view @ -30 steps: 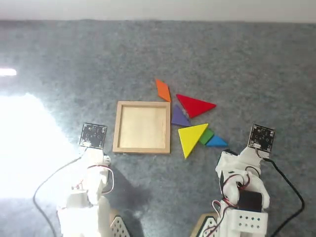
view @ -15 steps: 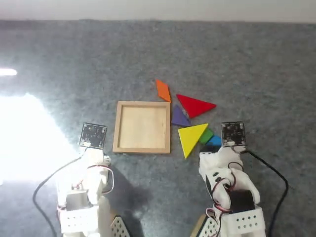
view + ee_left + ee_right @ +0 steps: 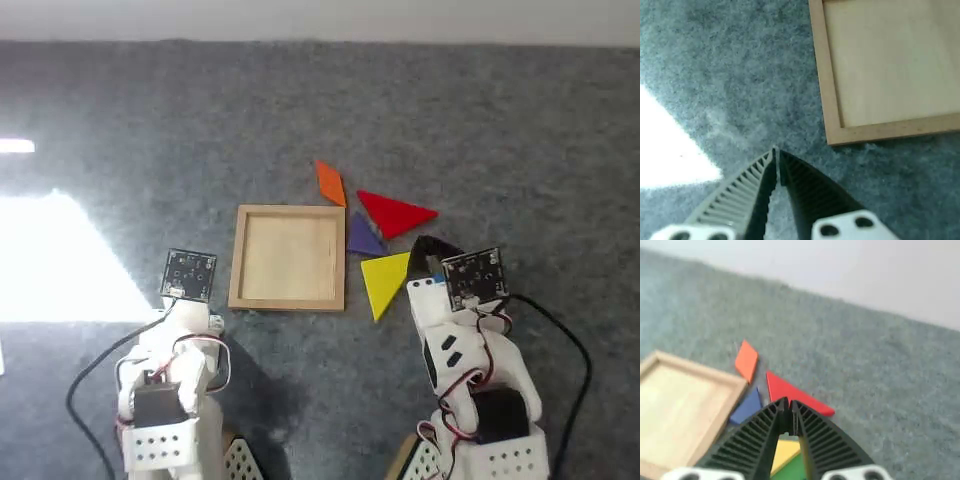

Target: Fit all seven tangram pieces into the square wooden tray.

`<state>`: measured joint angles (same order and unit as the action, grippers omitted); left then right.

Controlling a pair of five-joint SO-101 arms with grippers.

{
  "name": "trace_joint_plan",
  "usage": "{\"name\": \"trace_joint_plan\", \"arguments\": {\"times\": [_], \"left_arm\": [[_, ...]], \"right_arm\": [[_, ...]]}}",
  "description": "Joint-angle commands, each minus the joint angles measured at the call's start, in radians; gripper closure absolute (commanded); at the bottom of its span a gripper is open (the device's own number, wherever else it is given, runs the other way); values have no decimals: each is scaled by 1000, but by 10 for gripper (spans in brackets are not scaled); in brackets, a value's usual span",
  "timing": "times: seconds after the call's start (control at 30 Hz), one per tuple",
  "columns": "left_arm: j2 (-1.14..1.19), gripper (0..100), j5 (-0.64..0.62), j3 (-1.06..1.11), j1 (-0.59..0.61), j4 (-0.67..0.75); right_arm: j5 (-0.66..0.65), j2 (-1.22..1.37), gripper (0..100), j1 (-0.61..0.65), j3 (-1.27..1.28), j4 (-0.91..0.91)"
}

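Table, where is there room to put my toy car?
Bare carpet lies beyond the orange piece and red triangle, and left of the wooden tray. The tray's inside is bare. Right of the tray it is crowded: yellow triangle, purple triangle and the right pincer.

Looking like robotics lab or hobby bench. Grey felt-like mat (image 3: 520, 130) covering whole table under both arms. Plain white wall (image 3: 865, 270) rising well beyond right gripper (image 3: 788, 410). Bare circuit board (image 3: 473, 277) riding uncovered behind that gripper. Bright light patch (image 3: 665, 150) glaring on mat beside left gripper (image 3: 776, 152).
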<state>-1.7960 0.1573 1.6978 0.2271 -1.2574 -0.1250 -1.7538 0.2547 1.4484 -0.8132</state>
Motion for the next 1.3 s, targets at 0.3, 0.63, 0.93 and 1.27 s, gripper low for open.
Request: {"name": "trace_joint_plan", "arguments": {"times": [0.3, 0.63, 0.93, 1.27], "left_arm": [[-20, 987, 5, -15, -5, -5], [-20, 987, 5, -15, -5, -5], [-20, 987, 5, -15, -5, -5], [-20, 987, 5, -15, -5, -5]], "right_arm": [[77, 993, 989, 27, -735, -240], [342, 1376, 843, 166, -749, -18], [641, 1554, 818, 173, -743, 134], [655, 1707, 818, 171, -746, 189]]}}
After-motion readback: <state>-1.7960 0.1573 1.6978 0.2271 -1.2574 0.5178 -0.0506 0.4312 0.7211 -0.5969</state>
